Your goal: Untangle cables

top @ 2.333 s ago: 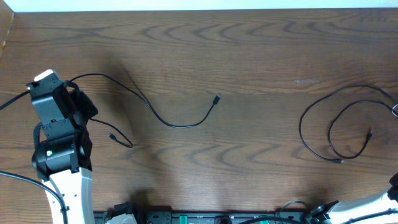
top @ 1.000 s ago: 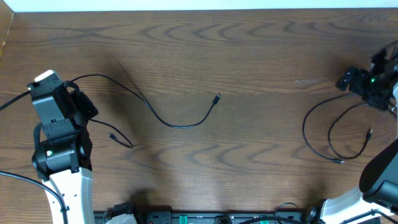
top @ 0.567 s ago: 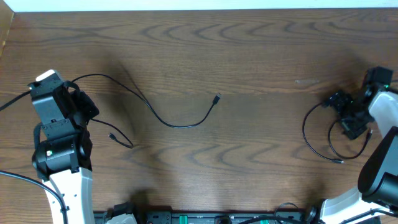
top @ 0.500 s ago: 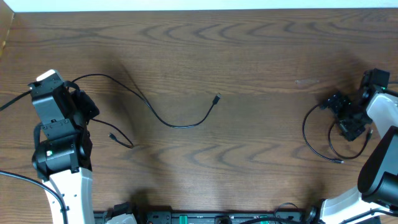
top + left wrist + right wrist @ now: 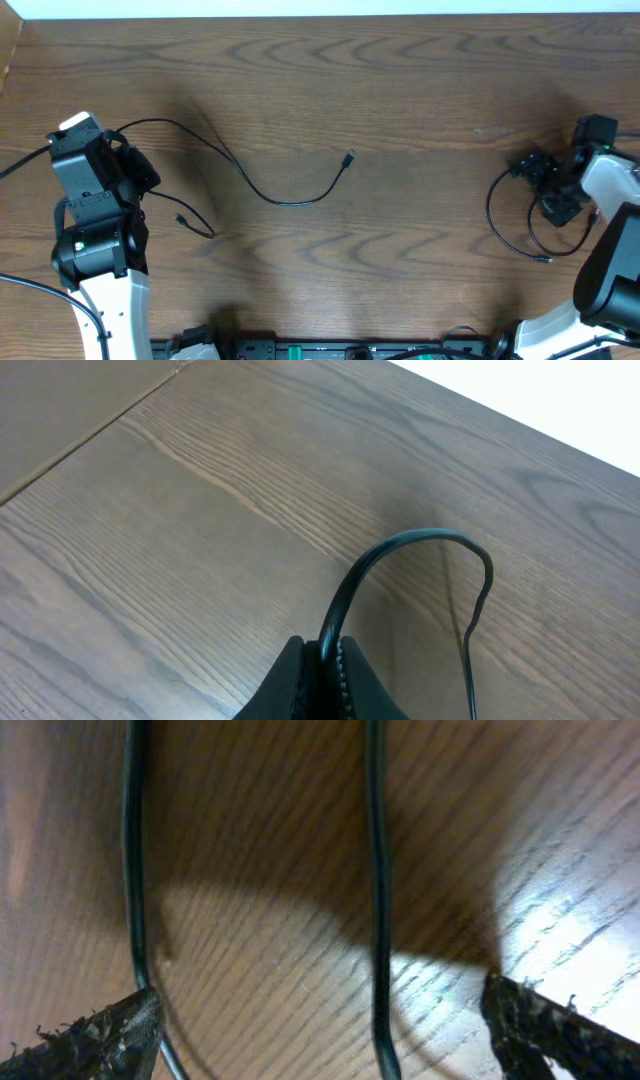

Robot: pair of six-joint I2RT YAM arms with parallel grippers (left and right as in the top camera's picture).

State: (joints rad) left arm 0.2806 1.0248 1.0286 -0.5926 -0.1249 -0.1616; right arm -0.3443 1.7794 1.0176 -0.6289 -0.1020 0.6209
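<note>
Overhead: splayed right claw (image 5: 546, 188) astride looped cable (image 5: 487, 211), contact unclear.

Wooden table (image 5: 400, 80) — one black cable (image 5: 283, 202) curving at left, a looped cable (image 5: 489, 215) — perhaps doubled — at right.

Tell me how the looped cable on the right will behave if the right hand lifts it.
Likely floppy: the cable lies in loose curves, so it should sag either side of the hand. Probably very light, being far thinner than the fingers. Two strands sit under the hand, so one grab may drag the whole loop.
</note>
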